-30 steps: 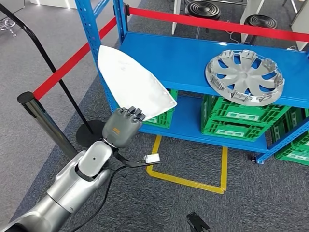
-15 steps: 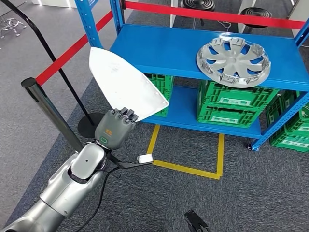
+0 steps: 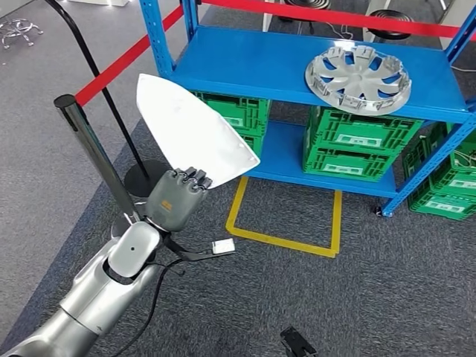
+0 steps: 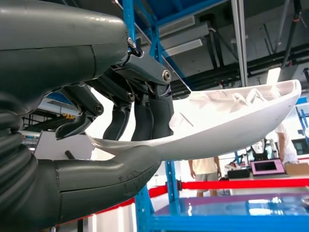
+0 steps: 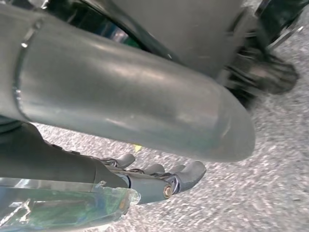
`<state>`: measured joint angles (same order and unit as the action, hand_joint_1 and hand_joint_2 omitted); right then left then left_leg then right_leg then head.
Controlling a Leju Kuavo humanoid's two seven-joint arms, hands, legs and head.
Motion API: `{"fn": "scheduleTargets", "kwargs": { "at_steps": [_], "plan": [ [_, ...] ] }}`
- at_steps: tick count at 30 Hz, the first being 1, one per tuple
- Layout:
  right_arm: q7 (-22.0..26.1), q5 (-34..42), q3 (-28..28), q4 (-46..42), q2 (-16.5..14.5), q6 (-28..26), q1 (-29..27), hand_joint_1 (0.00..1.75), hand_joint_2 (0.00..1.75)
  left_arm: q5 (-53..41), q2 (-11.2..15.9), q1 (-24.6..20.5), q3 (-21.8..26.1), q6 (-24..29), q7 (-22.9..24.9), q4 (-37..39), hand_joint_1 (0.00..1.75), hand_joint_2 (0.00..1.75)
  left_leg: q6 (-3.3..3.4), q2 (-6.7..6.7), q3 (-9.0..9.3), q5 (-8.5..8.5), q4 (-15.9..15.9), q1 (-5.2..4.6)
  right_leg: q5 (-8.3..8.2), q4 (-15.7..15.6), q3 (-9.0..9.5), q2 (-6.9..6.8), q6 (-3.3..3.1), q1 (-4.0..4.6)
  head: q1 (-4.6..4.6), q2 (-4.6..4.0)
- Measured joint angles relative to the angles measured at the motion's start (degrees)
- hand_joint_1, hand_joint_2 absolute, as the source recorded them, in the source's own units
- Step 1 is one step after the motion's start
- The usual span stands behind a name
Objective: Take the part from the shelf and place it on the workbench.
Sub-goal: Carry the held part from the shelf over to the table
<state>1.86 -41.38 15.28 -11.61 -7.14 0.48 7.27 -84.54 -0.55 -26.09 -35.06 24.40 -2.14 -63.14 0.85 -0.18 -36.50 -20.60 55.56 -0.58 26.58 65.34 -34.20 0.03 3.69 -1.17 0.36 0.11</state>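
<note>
The white part (image 3: 190, 134), a flat pointed panel, is being held in the air by the left hand (image 3: 175, 197), out in front of the blue shelf (image 3: 269, 67) and above the grey carpet. Dark fingers (image 4: 151, 113) are pressing on its upper face while the thumb is clamping from beneath. Compared with half a second ago, the whole scene is sliding upward as the camera turns; the part is staying fixed in the grip. A silver hubcap (image 3: 355, 76) is resting on the shelf's top deck, above green crates (image 3: 359, 141). The right hand (image 5: 160, 181) is hanging over carpet, fingers stretched out, holding nothing.
</note>
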Motion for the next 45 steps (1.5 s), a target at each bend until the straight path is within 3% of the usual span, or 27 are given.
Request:
{"fn": "scheduleTargets", "kwargs": {
  "at_steps": [2, 3, 5, 7, 10, 11, 12, 13, 15, 17, 18, 20, 21, 22, 25, 26, 27, 28, 29, 31, 33, 35, 37, 40, 42, 43, 45],
  "plan": [
    [0.0, -0.08, 0.0, -0.01, -0.13, -0.04, 0.22, 0.0, 0.0, 0.02, 0.07, 0.08, 0.09, -0.11, -0.28, -0.22, 1.75, 1.75, -0.6, 0.0, -0.8, 1.22, 0.12, -0.07, 1.5, -6.44, 4.34, 0.28, -0.26, 0.18, 0.01, 0.0],
    [-0.01, -0.11, 0.0, -0.02, -0.22, -0.04, 0.26, 0.0, 0.0, 0.04, 0.1, 0.11, 0.13, -0.19, -0.49, -0.34, 1.75, 1.75, -0.86, 0.02, -1.01, 1.79, 0.11, -0.07, 1.84, -7.55, 4.91, 0.44, -0.52, 0.33, 0.04, 0.01],
    [-0.09, -0.24, 0.0, -0.01, -0.41, -0.05, 0.21, 0.0, 0.0, 0.08, 0.13, 0.2, 0.19, -0.42, -0.93, -0.39, 1.75, 1.75, -1.38, 0.02, -1.53, 2.18, 0.24, 0.07, 1.02, -7.3, 3.88, 0.53, -1.26, 0.36, 0.1, 0.01],
    [-0.15, -0.44, 0.0, -0.01, -0.54, -0.14, 0.24, 0.0, 0.0, 0.14, 0.2, 0.34, 0.45, -0.63, -1.4, -0.4, 1.75, 1.75, -2.01, 0.01, -2.86, -0.93, 2.86, 0.2, -0.13, -7.15, 2.62, 0.43, -2.21, 0.31, -0.09, 0.0],
    [-0.14, -0.75, 0.0, -0.02, -0.58, -0.32, 0.25, 0.0, 0.0, 0.21, 0.19, 0.54, 1.06, -0.79, -2.0, -0.42, 1.75, 1.75, -2.47, 0.04, -5.78, -9.0, 13.98, 0.27, -2.07, -7.14, 0.18, 0.34, -2.95, 0.54, -0.27, 0.0],
    [-0.11, -0.86, 0.0, -0.02, -0.58, -0.35, 0.22, 0.0, 0.0, 0.23, 0.18, 0.66, 1.21, -0.89, -2.16, -0.42, 1.75, 1.75, -2.4, 0.03, -6.12, -9.87, 16.98, 0.26, -2.74, -7.13, -0.68, 0.32, -3.02, 0.68, -0.27, 0.0],
    [-0.07, -0.97, 0.0, -0.02, -0.58, -0.37, 0.19, 0.0, 0.0, 0.28, 0.17, 0.78, 1.32, -0.98, -2.38, -0.42, 1.75, 1.75, -2.2, 0.03, -5.65, -9.4, 18.28, 0.23, -3.4, -7.11, -1.53, 0.29, -3.07, 0.85, -0.27, 0.0],
    [-0.02, -1.04, 0.01, -0.02, -0.58, -0.39, 0.18, 0.0, 0.0, 0.35, 0.14, 0.88, 1.39, -1.07, -2.57, -0.43, 1.75, 1.75, -1.86, 0.03, -4.25, -8.0, 17.53, 0.15, -4.05, -7.1, -2.33, 0.29, -3.11, 1.03, -0.27, 0.0],
    [0.09, -1.17, 0.02, -0.02, -0.61, -0.39, 0.18, 0.0, 0.0, 0.5, -0.01, 0.93, 1.51, -1.14, -2.84, -0.66, 1.75, 1.75, -0.7, 0.0, 1.09, -5.86, 11.17, -0.26, -5.24, -7.1, -3.7, 0.31, -3.11, 1.33, -0.25, 0.0],
    [0.2, -1.32, 0.02, -0.02, -0.69, -0.39, 0.12, 0.0, 0.0, 0.69, -0.26, 0.9, 1.77, -1.16, -3.03, -1.15, 1.75, 1.75, 0.17, 0.0, 6.44, -6.54, 3.2, -0.77, -6.47, -7.24, -4.6, 0.3, -2.79, 1.41, -0.19, 0.0],
    [0.26, -1.44, 0.03, -0.02, -0.74, -0.39, 0.07, 0.0, 0.0, 0.85, -0.37, 0.91, 1.94, -1.19, -3.2, -1.35, 1.75, 1.75, 0.34, 0.0, 7.69, -6.97, 0.85, -1.02, -7.17, -7.51, -4.88, 0.26, -2.52, 1.28, -0.2, 0.0],
    [0.34, -1.8, 0.05, -0.01, -0.76, -0.47, -0.14, 0.0, 0.0, 1.14, -0.51, 1.11, 2.31, -1.26, -3.61, -1.46, 1.75, 1.75, 0.45, 0.05, 7.62, -6.28, -0.89, -1.21, -8.16, -8.17, -5.36, 0.25, -1.92, 1.01, -0.25, 0.0],
    [0.36, -2.09, 0.07, -0.01, -0.77, -0.61, -0.31, 0.0, 0.0, 1.26, -0.56, 1.24, 2.49, -1.31, -3.74, -1.49, 1.75, 1.75, 0.69, 0.06, 7.31, -5.68, -1.27, -1.15, -7.67, -8.01, -5.78, 0.28, -1.66, 0.95, -0.26, 0.0],
    [0.36, -2.49, 0.07, 0.0, -0.78, -0.86, -0.49, 0.0, 0.0, 1.34, -0.63, 1.36, 2.65, -1.39, -3.82, -1.54, 1.75, 1.75, 0.92, 0.05, 6.99, -5.13, -1.61, -1.0, -6.12, -6.82, -6.45, 0.31, -1.46, 0.98, -0.11, 0.0],
    [0.33, -4.12, 0.07, -0.01, -0.76, -2.43, -0.59, 0.0, 0.0, 1.44, -0.8, 1.57, 2.89, -1.75, -3.83, -1.72, 1.75, 1.75, 1.26, -0.24, 5.75, -3.65, -1.7, -0.73, 1.22, 3.68, -9.65, 0.31, -0.83, 0.94, 0.2, 0.0],
    [0.31, -4.63, 0.06, -0.02, -0.76, -2.98, -0.53, 0.0, 0.0, 1.43, -0.8, 1.73, 2.92, -1.88, -3.83, -1.73, 1.75, 1.75, 1.17, -0.43, 5.3, -3.2, -1.69, -0.67, 2.25, 7.05, -10.26, 0.3, -0.59, 0.87, 0.18, 0.0],
    [0.28, -5.05, 0.06, -0.02, -0.74, -3.38, -0.5, 0.0, 0.0, 1.43, -0.8, 1.93, 2.95, -1.98, -3.82, -1.74, 1.75, 1.75, 1.01, -0.71, 4.86, -2.78, -1.66, -0.57, 2.07, 8.58, -9.96, 0.31, -0.37, 0.79, 0.19, 0.0],
    [0.26, -5.34, 0.06, -0.02, -0.71, -3.62, -0.49, 0.0, 0.0, 1.42, -0.8, 2.12, 2.98, -2.05, -3.81, -1.76, 1.75, 1.75, 0.77, -1.12, 4.43, -2.4, -1.6, -0.4, 1.08, 7.71, -8.47, 0.35, -0.15, 0.66, 0.18, 0.0],
    [0.24, -5.54, 0.06, -0.02, -0.67, -3.78, -0.48, 0.0, 0.0, 1.42, -0.81, 2.24, 3.03, -2.11, -3.81, -1.79, 1.75, 1.75, 0.47, -1.61, 4.02, -2.07, -1.49, -0.18, -0.17, 4.56, -5.81, 0.62, 0.11, 0.46, 0.18, 0.0],
    [0.24, -5.73, 0.05, -0.02, -0.64, -3.92, -0.38, 0.0, 0.0, 1.42, -0.9, 2.26, 3.25, -2.14, -3.8, -1.98, 1.75, 1.75, -0.19, -2.64, 3.1, -1.59, -0.91, 0.15, -0.82, -3.55, 0.1, 2.53, 0.49, -0.01, 0.22, 0.0],
    [0.24, -5.81, 0.03, -0.02, -0.68, -3.98, -0.3, 0.0, 0.0, 1.42, -1.1, 2.19, 3.56, -2.16, -3.79, -2.27, 1.75, 1.75, -0.81, -3.72, 2.27, -1.15, -0.26, 0.21, -0.06, -7.25, 2.75, 3.86, 0.13, -0.2, 0.22, 0.0],
    [0.23, -5.91, 0.02, -0.02, -0.72, -4.04, -0.3, 0.0, 0.0, 1.4, -1.19, 2.27, 3.86, -2.18, -3.79, -2.39, 1.75, 1.75, -1.42, -4.67, 1.72, -0.71, -0.03, 0.3, -0.08, -7.13, 2.65, 3.03, -0.85, -0.1, 0.23, 0.0],
    [0.2, -6.15, 0.02, -0.03, -0.75, -4.2, -0.26, 0.0, 0.0, 1.29, -1.17, 2.39, 4.09, -2.23, -3.77, -2.47, 1.75, 1.75, -2.04, -3.54, 0.71, -1.91, 1.46, 0.31, -0.43, -7.04, 2.28, 1.93, -1.82, -0.09, 0.01, 0.0],
    [0.05, -6.81, 0.02, -0.06, -0.73, -4.55, -0.34, 0.0, 0.0, 0.97, -1.38, 2.43, 4.2, -2.49, -3.73, -2.64, 1.75, 1.75, -2.81, -0.8, -3.57, -7.92, 11.3, 0.47, -0.98, -7.07, 1.53, -0.02, -2.73, 0.08, -0.46, 0.0],
    [-0.05, -7.17, 0.02, -0.06, -0.7, -4.71, -0.41, 0.0, 0.0, 0.75, -1.48, 2.62, 4.2, -2.69, -3.71, -2.67, 1.75, 1.75, -2.95, -0.54, -5.57, -9.81, 16.89, 0.61, -1.2, -7.04, 1.12, -1.42, -2.94, 0.24, -0.49, 0.0],
    [-0.07, -7.27, 0.02, -0.06, -0.69, -4.75, -0.4, 0.0, 0.0, 0.68, -1.5, 2.71, 4.21, -2.75, -3.71, -2.67, 1.75, 1.75, -2.88, -0.48, -5.15, -9.18, 16.87, 0.63, -1.28, -7.03, 1.0, -2.11, -2.96, 0.32, -0.49, 0.0],
    [-0.08, -7.32, 0.02, -0.07, -0.69, -4.8, -0.32, 0.0, 0.0, 0.64, -1.56, 2.73, 4.22, -2.79, -3.7, -2.75, 1.75, 1.75, -2.47, 0.53, -1.42, -5.93, 11.12, 0.53, -1.37, -7.02, 0.99, -3.35, -2.9, 0.48, -0.49, 0.0]
  ]
}}
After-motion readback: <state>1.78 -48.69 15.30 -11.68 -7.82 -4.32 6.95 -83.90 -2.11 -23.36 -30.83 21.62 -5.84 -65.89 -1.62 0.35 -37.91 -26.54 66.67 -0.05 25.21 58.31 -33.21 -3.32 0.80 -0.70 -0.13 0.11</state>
